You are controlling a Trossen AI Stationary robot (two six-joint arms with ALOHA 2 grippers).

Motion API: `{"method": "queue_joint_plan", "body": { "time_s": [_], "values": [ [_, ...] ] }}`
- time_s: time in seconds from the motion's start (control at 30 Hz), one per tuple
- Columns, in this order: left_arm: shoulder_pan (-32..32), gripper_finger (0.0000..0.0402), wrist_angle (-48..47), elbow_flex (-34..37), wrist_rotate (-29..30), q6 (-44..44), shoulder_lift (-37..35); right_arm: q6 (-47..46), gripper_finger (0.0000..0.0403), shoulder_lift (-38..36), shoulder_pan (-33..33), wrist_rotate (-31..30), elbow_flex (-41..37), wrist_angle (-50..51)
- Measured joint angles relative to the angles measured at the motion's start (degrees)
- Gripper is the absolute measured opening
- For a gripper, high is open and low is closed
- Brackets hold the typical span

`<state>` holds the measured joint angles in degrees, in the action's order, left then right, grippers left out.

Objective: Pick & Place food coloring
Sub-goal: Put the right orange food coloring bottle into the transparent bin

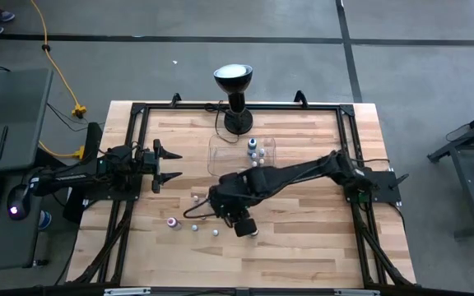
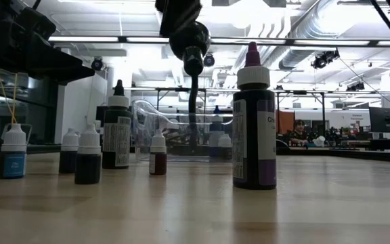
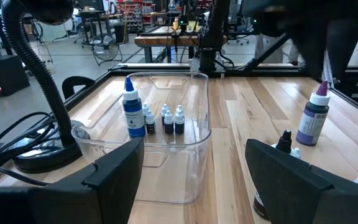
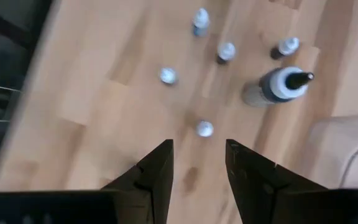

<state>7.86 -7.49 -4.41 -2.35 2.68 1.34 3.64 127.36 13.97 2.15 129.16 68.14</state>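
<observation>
Clear tray [image 1: 220, 156]: mid-table, just in front of lamp [image 1: 234, 90]; several dropper bottles [image 3: 164, 118] inside. Loose bottles [image 1: 194, 224]: on table [image 1: 303, 255], nearer front edge, left of right gripper [image 1: 245, 227].

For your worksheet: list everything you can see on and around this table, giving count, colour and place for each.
Pale wooden table: one, black-framed, under everything.
Black gooseneck lamp: one, at the table's edge, beside the tray.
Clear plastic tray: one, transparent, mid-table.
Dropper bottles in the tray: about seven; one taller and blue, the rest small and white-capped.
Loose dropper bottles: about seven, standing on the wood outside the tray; mostly small and white-capped, plus a taller black-capped bottle and a taller purple bottle.
Left gripper: one, dark, open, at the left, facing the tray.
Right gripper: one, dark, open and empty, above the loose bottles.
</observation>
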Motion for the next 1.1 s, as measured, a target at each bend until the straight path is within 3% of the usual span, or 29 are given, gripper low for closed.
{"method": "queue_joint_plan", "body": {
  "time_s": [0.57, 1.1],
  "values": [
    [0.01, 0.0278, 0.00, -0.01, 0.00, -0.01, 0.00, -3.76, 0.0135, 7.63, 0.53, -1.75, -0.15, 0.30],
    [0.00, 0.0278, 0.00, 0.00, 0.00, -0.01, 0.00, -4.92, 0.0135, 7.58, -0.56, -1.64, -8.34, -9.40]
  ]
}}
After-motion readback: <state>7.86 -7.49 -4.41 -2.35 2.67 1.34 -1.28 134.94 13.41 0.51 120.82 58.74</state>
